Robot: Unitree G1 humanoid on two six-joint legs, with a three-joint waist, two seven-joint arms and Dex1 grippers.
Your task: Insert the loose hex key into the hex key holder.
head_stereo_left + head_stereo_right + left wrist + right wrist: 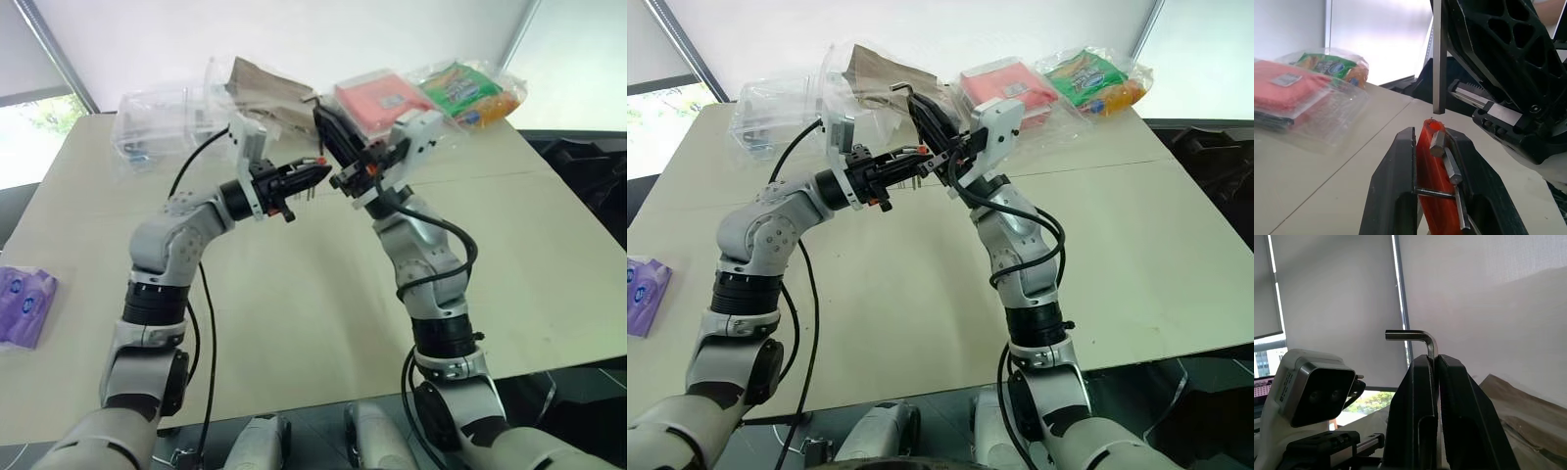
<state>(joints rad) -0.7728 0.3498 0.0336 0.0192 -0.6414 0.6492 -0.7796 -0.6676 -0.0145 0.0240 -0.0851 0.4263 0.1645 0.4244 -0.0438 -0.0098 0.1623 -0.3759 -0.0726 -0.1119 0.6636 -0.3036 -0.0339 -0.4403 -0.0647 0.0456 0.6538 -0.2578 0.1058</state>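
A: Left wrist view: our left gripper (1437, 161) clamps the orange-red plastic holder block (1434, 188); right gripper (1432, 363) pinches the thin L-shaped grey steel key (1439, 56) at twelve o'clock.

B: Risk: slight misalignment jams the key tip beside the holder's slot.

Both my arms are raised and bent inward, wrists nearly meeting in front of me. My left end effector (315, 176) points toward the right one, fingers clamped on what it holds. My right end effector (1433, 363) tilts upward — fingers (1418, 396) pinched tight too.
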